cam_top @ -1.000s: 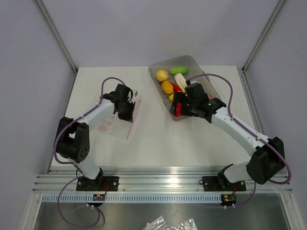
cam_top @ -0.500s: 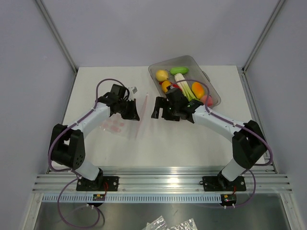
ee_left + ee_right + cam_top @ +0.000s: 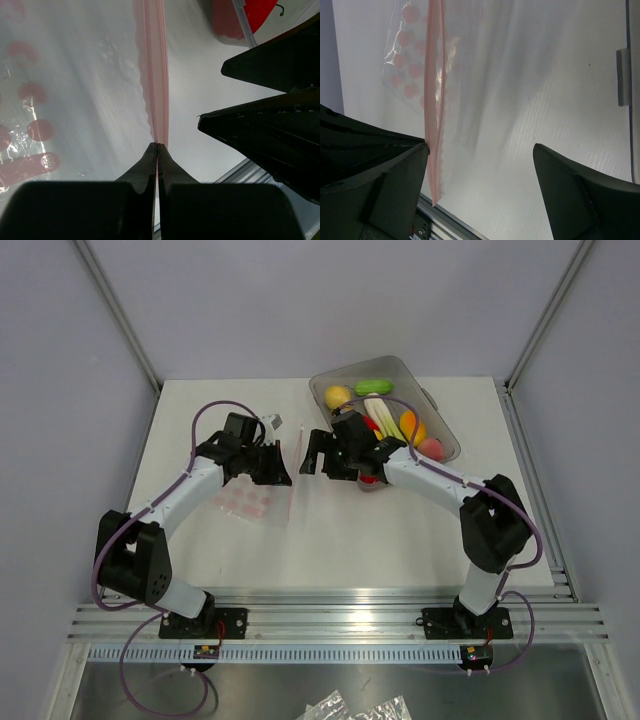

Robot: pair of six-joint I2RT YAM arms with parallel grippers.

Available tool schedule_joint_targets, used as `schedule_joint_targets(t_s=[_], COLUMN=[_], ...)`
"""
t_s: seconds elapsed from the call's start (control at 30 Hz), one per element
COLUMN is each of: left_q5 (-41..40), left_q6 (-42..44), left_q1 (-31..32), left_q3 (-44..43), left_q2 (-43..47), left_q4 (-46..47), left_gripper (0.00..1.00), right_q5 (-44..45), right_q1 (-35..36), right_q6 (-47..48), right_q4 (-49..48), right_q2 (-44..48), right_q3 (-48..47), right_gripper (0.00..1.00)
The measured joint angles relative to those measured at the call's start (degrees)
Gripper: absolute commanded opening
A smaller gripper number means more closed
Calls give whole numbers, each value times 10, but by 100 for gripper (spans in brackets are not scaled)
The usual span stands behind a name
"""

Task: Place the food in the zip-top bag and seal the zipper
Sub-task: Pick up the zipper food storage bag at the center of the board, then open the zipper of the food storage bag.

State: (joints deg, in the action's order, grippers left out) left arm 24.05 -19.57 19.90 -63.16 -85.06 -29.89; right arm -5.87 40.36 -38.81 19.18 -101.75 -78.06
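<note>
Left of centre in the overhead view, the zip-top bag (image 3: 245,502) lies on the white table (image 3: 350,540), and the left gripper (image 3: 157,149) is pinched shut on the pink zipper (image 3: 156,75) along its right edge. Just right of that strip, the right gripper (image 3: 480,150) stands wide open and holds nothing, with one finger (image 3: 380,170) close beside the zipper. Farther back, right of centre, the food (image 3: 337,397) sits in the grey tray (image 3: 440,420).

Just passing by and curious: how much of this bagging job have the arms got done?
Nothing is bagged yet: the food lies in the tray, and the zip-top bag looks empty. In hand: the left gripper pinches the zipper; the right gripper hangs open beside it. Left: loading and sealing.
</note>
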Motion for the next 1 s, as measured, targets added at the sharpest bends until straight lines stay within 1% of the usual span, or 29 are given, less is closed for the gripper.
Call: schedule_joint_targets(t_s=[0.23,0.37,0.43,0.5,0.57,0.63,0.67,0.7,0.73,0.8,0.83,0.87,1.0], left_q5=[7,13,16,18,20,23,24,25,26,28,28,28,31], left_q6=[0,-2,-2,-2,-2,-2,-2,-2,-2,-2,-3,-3,-7], left_q1=[-1,-1,-1,-1,-1,-1,-1,-1,-1,-2,-2,-2,-3], left_q3=[0,0,0,0,0,0,1,3,5,8,8,9,9], left_q2=[0,0,0,0,0,0,0,2,3,4,4,4,4], left_q4=[0,0,0,0,0,0,1,2,2,2,2,2,5], left_gripper=[0,0,0,0,0,0,0,0,0,0,0,0,0], right_q5=[-9,-12,-11,-11,-11,-10,-10,-10,-11,-12,-13,-13,-13], right_q1=[0,0,0,0,0,0,0,0,0,0,0,0,0], right_q6=[-1,-3,-4,-5,-5,-3,-5,-5,-4,-6,-7,-7,-9], right_q4=[-3,-3,-3,1,2,1,2,1,1,-1,-3,-5,-8], right_q2=[-18,-39,-48,-57,-65,-69,-70,-70,-70,-70,-70,-70,-70], right_q3=[-15,-30,-37,-46,-56,-61,-63,-63,-64,-67,-67,-67,-67], right_gripper=[94,91,88,81,70,54,48,37,30,20,6,0,0])
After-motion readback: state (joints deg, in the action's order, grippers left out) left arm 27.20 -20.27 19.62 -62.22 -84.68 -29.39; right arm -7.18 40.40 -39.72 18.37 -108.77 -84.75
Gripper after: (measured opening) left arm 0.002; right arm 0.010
